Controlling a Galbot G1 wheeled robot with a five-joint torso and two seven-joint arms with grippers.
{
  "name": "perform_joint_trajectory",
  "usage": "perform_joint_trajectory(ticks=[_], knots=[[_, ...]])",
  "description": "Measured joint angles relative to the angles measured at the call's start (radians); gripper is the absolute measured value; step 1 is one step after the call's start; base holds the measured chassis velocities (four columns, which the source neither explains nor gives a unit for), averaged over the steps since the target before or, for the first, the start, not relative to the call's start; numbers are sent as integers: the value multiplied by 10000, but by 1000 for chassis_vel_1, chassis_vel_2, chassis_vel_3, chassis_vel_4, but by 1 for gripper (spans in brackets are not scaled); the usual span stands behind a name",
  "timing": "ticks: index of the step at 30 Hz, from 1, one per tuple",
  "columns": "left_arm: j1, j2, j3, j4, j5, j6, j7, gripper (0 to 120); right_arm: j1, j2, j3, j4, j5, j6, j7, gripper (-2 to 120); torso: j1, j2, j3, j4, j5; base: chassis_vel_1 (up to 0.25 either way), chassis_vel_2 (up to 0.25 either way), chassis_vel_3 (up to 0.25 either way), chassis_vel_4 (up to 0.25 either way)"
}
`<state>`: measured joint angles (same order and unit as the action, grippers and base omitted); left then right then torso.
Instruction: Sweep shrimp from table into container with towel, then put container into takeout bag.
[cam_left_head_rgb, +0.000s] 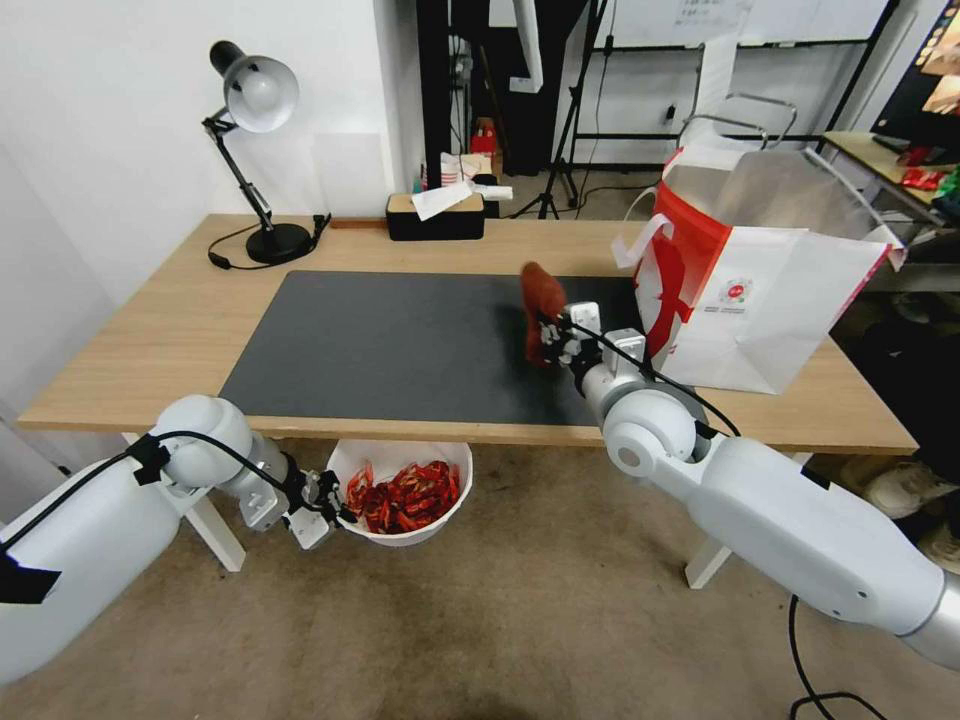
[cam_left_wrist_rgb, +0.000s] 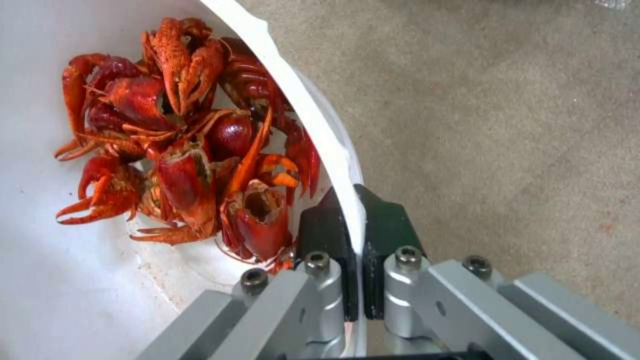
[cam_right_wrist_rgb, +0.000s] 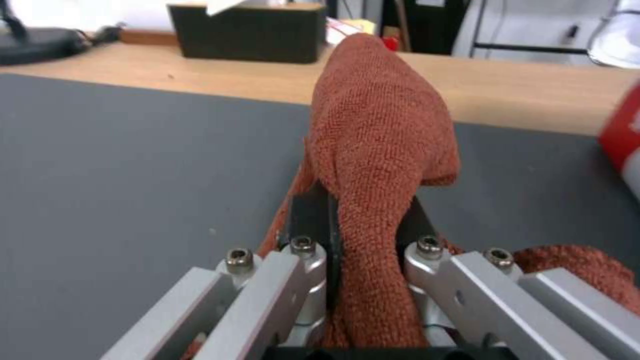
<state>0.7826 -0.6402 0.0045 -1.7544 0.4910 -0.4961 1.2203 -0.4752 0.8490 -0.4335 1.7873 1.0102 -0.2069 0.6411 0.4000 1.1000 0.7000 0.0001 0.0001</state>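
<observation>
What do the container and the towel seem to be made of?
The container looks like smooth white plastic: thin glossy rim, clamped in the left hand. The towel looks like rust-brown terry or microfibre cloth: looped, fuzzy surface, folding limply where the right hand pinches it.

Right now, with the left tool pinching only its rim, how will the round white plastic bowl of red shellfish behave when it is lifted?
The round white plastic bowl will probably sag away from the left tool, since the red shellfish are piled inside. Its thin rim may flex or slip between the narrow pads.
</observation>
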Motion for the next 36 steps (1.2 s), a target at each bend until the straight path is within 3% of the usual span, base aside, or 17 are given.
perform_joint_trajectory(ticks=[4,7,14,22,25,26,28,29,31,32,34,36], knots=[[0,13,5,-32,-2,11,3,0,-1,-62,45,102,56,-441,233,16,-1,0,1,2,1,0,0,0,0],[-4,49,6,-77,-18,32,15,0,28,-181,212,337,321,-1469,455,33,0,0,1,-2,1,0,0,0,0],[-2,32,15,-59,-26,38,24,0,48,-137,247,390,228,-2432,1073,59,0,0,1,1,-1,0,0,0,0],[-2,3,45,-25,-19,34,35,0,-32,-175,298,496,316,-2617,1366,85,0,0,1,0,-1,0,0,0,0],[0,17,47,-29,-19,22,36,0,-291,-296,481,695,262,-1956,1117,98,0,0,1,1,-1,0,0,0,0],[0,17,47,-29,-19,22,36,0,-291,-296,481,695,262,-1956,1117,98,0,0,1,1,-1,0,0,0,0],[25,41,47,-95,-18,18,36,0,-815,-474,903,992,-46,-641,110,99,0,0,0,0,-1,0,0,0,0],[25,41,47,-95,-18,18,36,0,-815,-474,903,992,-46,-641,110,99,0,0,0,0,-1,0,0,0,0],[87,58,39,-224,-18,33,36,0,-1465,-609,1400,1302,-351,410,-631,100,0,0,0,0,0,0,0,0,0],[87,58,39,-224,-18,33,36,0,-1465,-609,1400,1302,-351,410,-631,100,0,0,0,0,0,0,0,0,0],[176,88,11,-395,-15,70,37,0,-2846,-837,2354,1829,-992,1821,-1609,100,0,0,-2,0,1,0,0,0,0],[235,114,-4,-507,-13,106,37,0,-3894,-965,3081,2232,-1484,2532,-2120,100,0,0,-2,0,-1,0,0,0,0]])
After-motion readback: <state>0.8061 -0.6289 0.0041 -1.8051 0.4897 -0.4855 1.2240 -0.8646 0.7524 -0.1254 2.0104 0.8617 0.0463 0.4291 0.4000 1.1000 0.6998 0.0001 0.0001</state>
